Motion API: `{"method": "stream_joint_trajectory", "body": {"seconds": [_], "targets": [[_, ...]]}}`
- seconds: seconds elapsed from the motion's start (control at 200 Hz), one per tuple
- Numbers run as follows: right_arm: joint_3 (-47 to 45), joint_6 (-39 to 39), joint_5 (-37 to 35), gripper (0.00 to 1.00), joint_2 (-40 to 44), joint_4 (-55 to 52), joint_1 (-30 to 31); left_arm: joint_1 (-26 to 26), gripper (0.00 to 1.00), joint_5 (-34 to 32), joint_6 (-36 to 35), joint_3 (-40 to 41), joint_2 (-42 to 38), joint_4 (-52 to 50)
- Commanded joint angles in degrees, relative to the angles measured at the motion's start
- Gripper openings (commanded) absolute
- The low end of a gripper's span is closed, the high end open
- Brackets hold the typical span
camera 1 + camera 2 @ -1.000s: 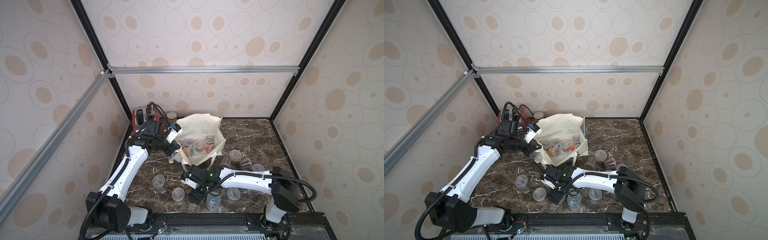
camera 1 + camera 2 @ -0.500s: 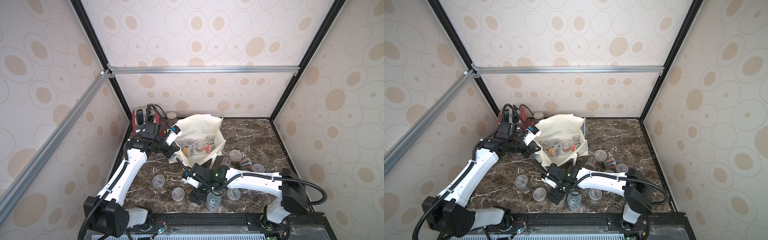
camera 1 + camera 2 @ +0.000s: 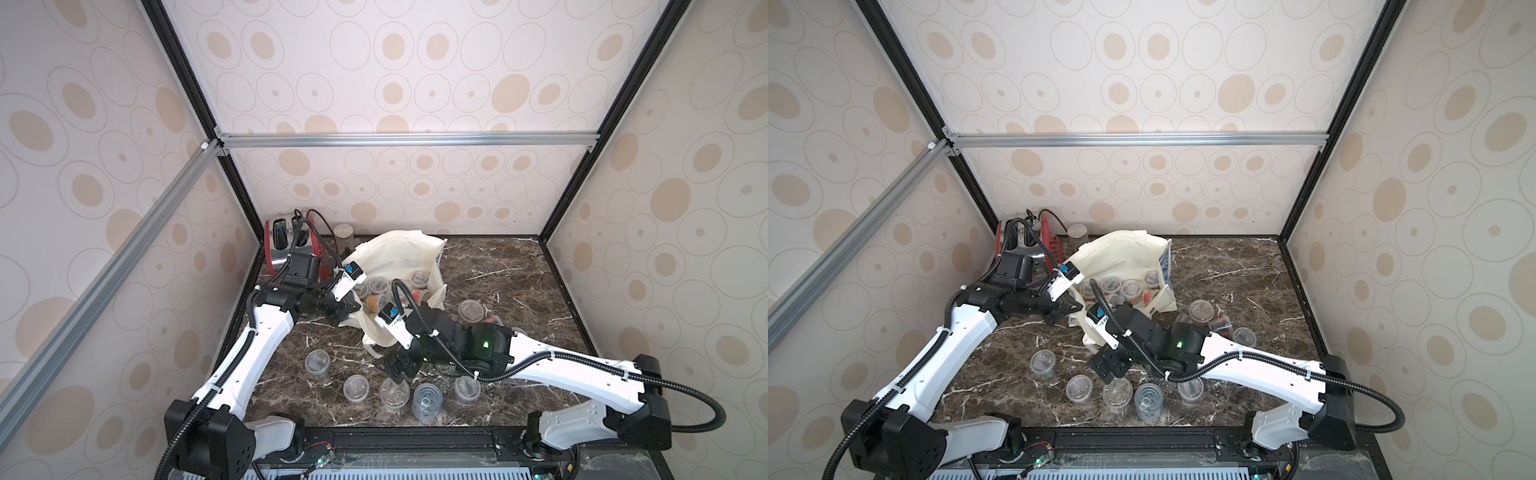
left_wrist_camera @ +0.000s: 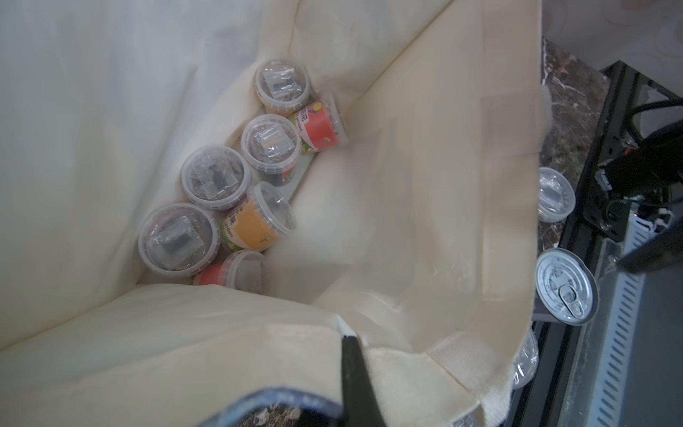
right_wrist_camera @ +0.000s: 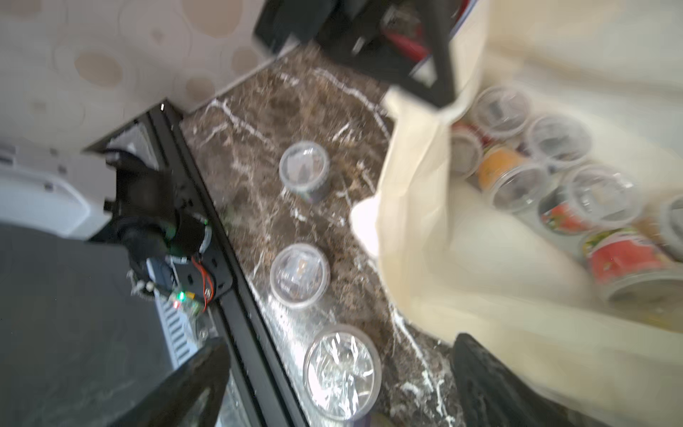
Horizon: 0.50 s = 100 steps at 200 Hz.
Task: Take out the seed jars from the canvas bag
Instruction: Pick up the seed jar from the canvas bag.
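The cream canvas bag (image 3: 405,255) (image 3: 1125,257) lies open at the back left of the table. Several seed jars (image 3: 378,284) (image 3: 1132,286) (image 4: 212,177) (image 5: 558,136) sit inside it, some with red or orange labels. My left gripper (image 3: 347,316) (image 3: 1073,309) (image 4: 347,342) is shut on the bag's near rim and holds the mouth open. My right gripper (image 3: 392,370) (image 3: 1106,368) (image 5: 340,373) hangs open over a clear jar (image 3: 394,392) (image 3: 1117,392) (image 5: 342,371) that stands on the table. The jar is below the fingers and apart from both.
More clear jars stand along the front edge (image 3: 318,361) (image 3: 356,388) (image 3: 467,386) and to the right of the bag (image 3: 471,309). A pull-tab tin can (image 3: 426,401) (image 4: 565,286) is beside them. A red toaster (image 3: 286,245) and a taller jar (image 3: 344,235) occupy the back left corner.
My right gripper has opened wider and lifted well up, leaving a jar standing in the front row. The left gripper kept its hold on the bag's rim.
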<state>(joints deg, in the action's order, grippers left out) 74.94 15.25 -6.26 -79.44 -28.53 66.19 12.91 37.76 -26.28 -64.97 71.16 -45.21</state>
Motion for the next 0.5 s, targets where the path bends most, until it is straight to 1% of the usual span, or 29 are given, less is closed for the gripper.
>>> {"method": "stream_joint_trajectory", "body": {"seconds": [0.0,0.045,0.085,0.155,0.22,0.425,0.495], "targets": [[3.15,6.35,-7.19,0.95,-4.85,2.33,-5.54,0.19,0.00,3.64,-6.01,2.13,-1.80,-3.95],[3.97,7.87,-6.59,0.94,-7.03,3.74,-7.45,0.19,0.00,5.37,-8.07,2.79,-2.36,-4.99],[4.75,8.74,-7.41,0.94,-9.79,5.58,-8.49,0.19,0.00,6.67,-9.37,3.28,-2.43,-5.81],[6.44,11.43,-9.70,0.94,-14.17,6.10,-8.96,0.28,0.00,7.02,-9.01,3.75,-2.34,-5.88],[6.31,14.37,-9.75,0.94,-17.56,7.36,-9.44,0.28,0.00,6.64,-8.50,4.29,-2.48,-5.38],[2.25,20.26,-5.95,0.92,-22.91,13.97,-12.20,0.36,0.00,7.06,-9.37,4.43,-2.30,-5.92],[1.15,22.95,-2.60,0.92,-24.38,16.57,-13.63,0.36,0.00,7.50,-9.73,3.91,-2.36,-6.53]]}}
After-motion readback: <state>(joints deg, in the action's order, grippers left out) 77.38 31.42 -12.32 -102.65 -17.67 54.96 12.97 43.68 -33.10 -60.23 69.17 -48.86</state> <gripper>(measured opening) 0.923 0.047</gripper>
